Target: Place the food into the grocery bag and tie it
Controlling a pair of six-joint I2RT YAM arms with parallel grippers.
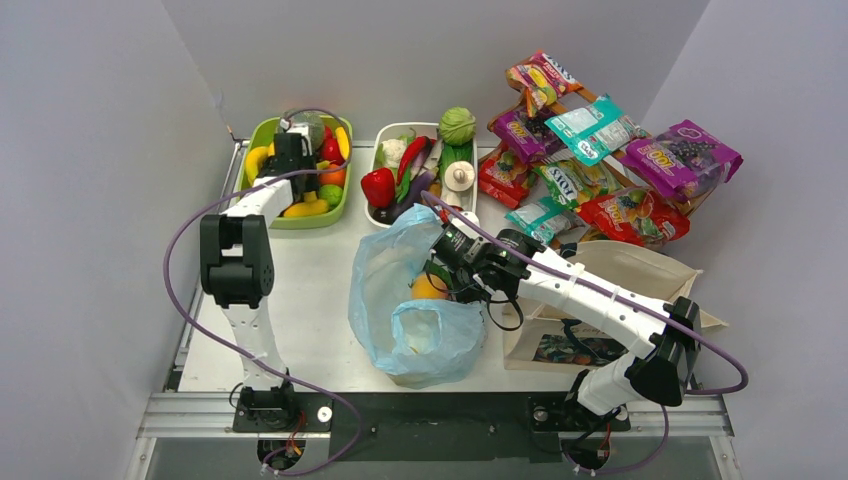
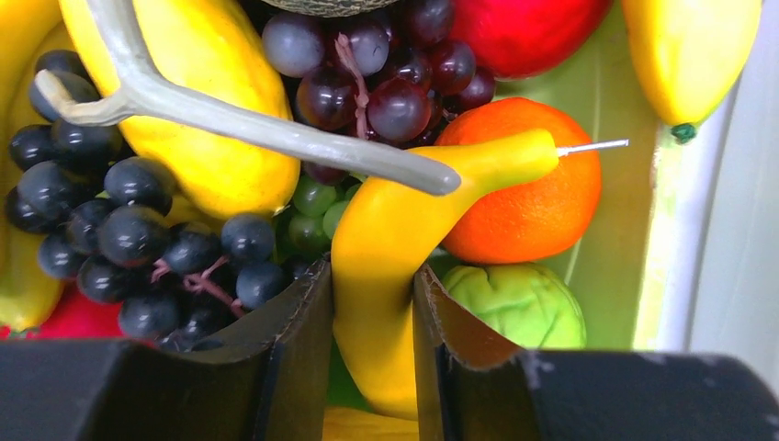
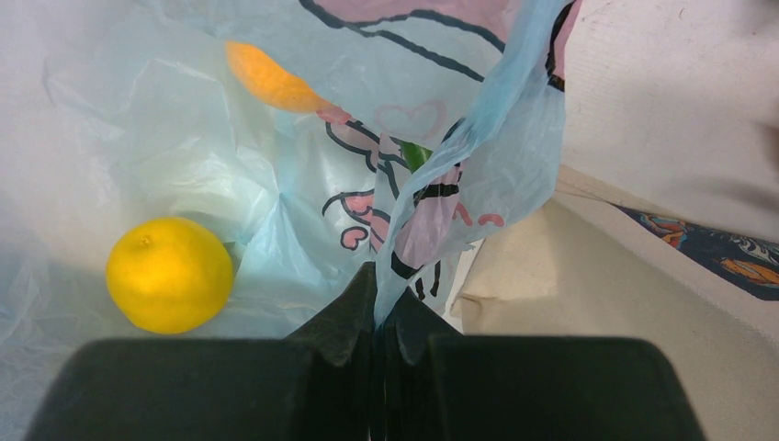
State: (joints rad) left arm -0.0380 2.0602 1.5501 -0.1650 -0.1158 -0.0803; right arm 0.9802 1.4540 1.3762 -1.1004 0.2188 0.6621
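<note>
Looking down from the overhead camera, I have the left tool (image 1: 290,160) reaching into the green tray (image 1: 300,222) at the back left of the desk (image 1: 300,310). On its wrist camera the two fingers sit against either flank of a yellow banana (image 2: 395,211), so I read that tool as clamped on the banana. The banana lies in the pile, touching an orange (image 2: 533,197) on its right. A bunch of dark grapes (image 2: 138,230) is on the left, a lumpy green fruit (image 2: 519,303) sits just beside the right finger, and a grey stalk (image 2: 257,124) crosses over the top.

The grocery bag (image 1: 385,290) sits near the middle front of the desk, crumpled, with its mouth open. My right tool (image 3: 377,317) is fully closed, pinching a twisted strip of the bag's printed edge at the bag's right side. Inside the bag I see a yellow citrus fruit (image 3: 170,274) resting on the plastic, with an orange piece (image 3: 271,81) farther in.

Behind the bag, the white tray (image 1: 400,127) holds vegetables, among them a red pepper (image 1: 378,187) and a green cabbage (image 1: 457,126). The snack packets (image 1: 600,150) are heaped at the back right. A beige canvas tote (image 1: 640,265) stands open under my right arm, just beside the bag.
</note>
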